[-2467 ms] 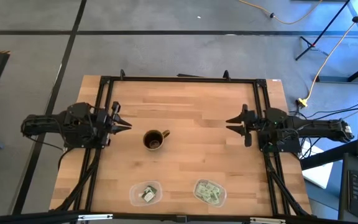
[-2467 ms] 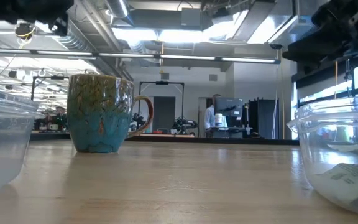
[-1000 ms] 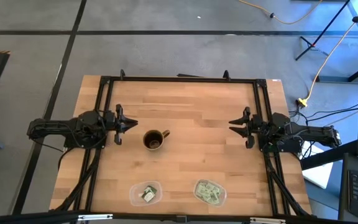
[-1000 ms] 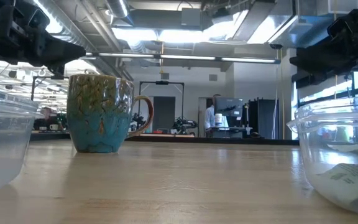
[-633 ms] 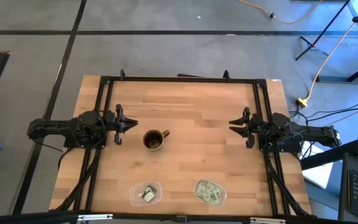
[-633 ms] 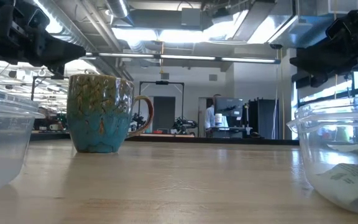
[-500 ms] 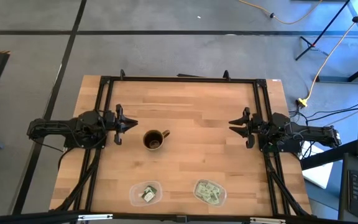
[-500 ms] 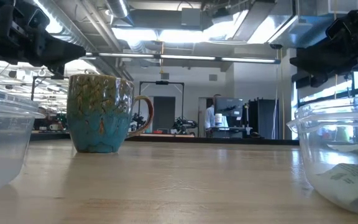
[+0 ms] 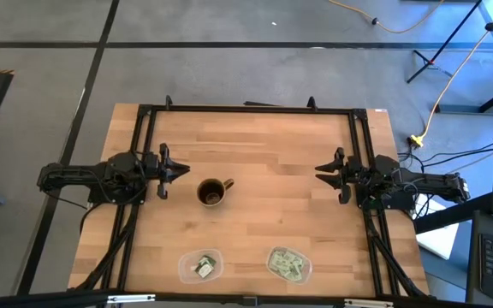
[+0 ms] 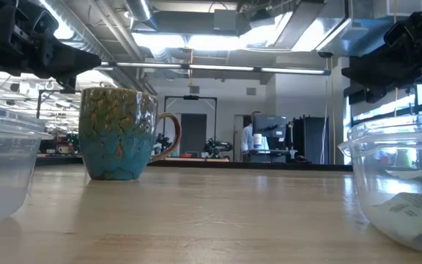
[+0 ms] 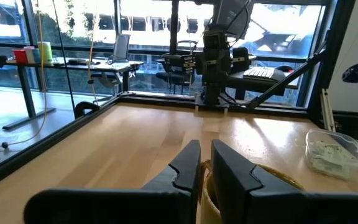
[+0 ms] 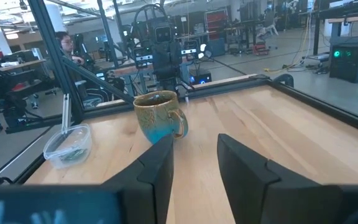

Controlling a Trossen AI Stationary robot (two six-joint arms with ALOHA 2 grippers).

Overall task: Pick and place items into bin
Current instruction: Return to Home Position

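Along the worktop (image 9: 272, 145) edge closest to the low camera, the packets lie in two clear bins, set side by side but apart. The right-side bin (image 9: 270, 256) holds a loose heap of pale green packets (image 9: 289, 265). They are small flat rectangles lying crosswise over one another, and the low view shows some resting against the bin's wall. The left-side bin (image 9: 181, 260) holds a smaller cluster of packets (image 9: 202, 269), white with darker print.

A brown mug (image 9: 213, 192), teal toward its base in the low view, stands upright between the two arms, nearer the left one. Its handle is turned toward the right arm. The mug sits just ahead of the left end effector (image 9: 176, 171), whose fingers are almost pressed together, with only a thin slit between them and nothing in it. The right end effector (image 9: 319, 174) hovers at the opposite side, well apart from the mug, its fingers spread and holding nothing.

Black frame rails (image 9: 246, 109) run along the far edge and both side edges. Bare wood lies between the mug and the right end effector, and between the mug and the bins. A person (image 10: 247, 136) stands far off in the room beyond.
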